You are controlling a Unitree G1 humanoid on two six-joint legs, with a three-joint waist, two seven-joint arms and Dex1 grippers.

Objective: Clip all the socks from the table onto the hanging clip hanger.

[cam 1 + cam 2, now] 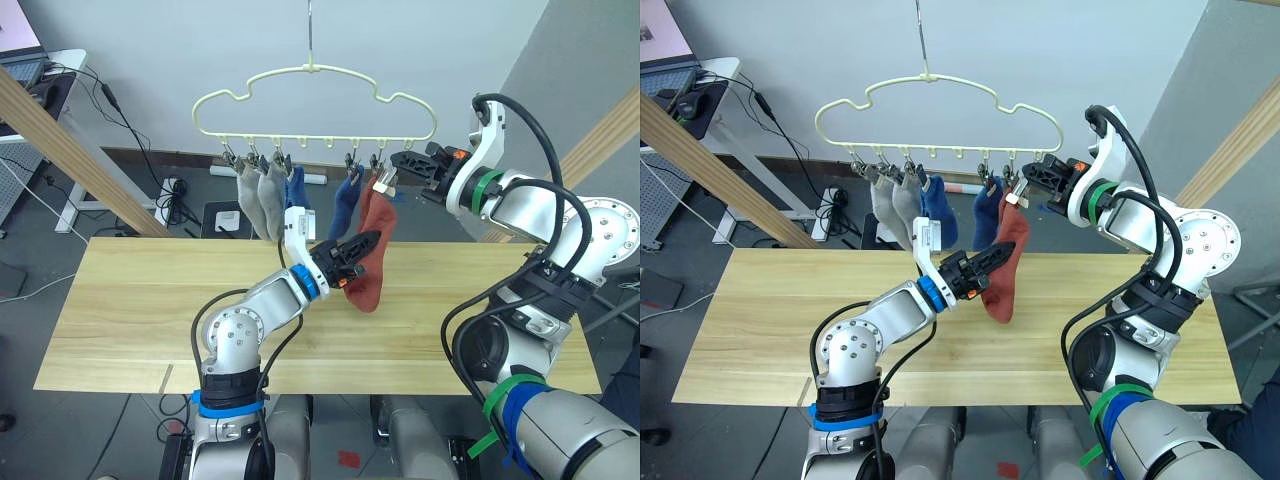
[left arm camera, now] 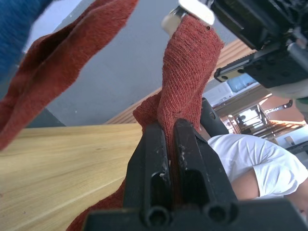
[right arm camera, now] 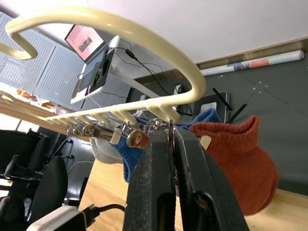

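Observation:
The pale yellow clip hanger hangs above the far edge of the table. Two grey socks and two blue socks dangle from its clips. My left gripper is shut on a rust-red sock, holding it up under the hanger's right end. The sock's cuff reaches a metal clip. A second strip of rust-red fabric hangs beside it. My right gripper is shut on that end clip, just above the red cuff.
Thick wooden poles slant down on the left and right behind the table. A person in a white shirt is to the right of the table. Cables, a power strip and a desk stand on the floor behind.

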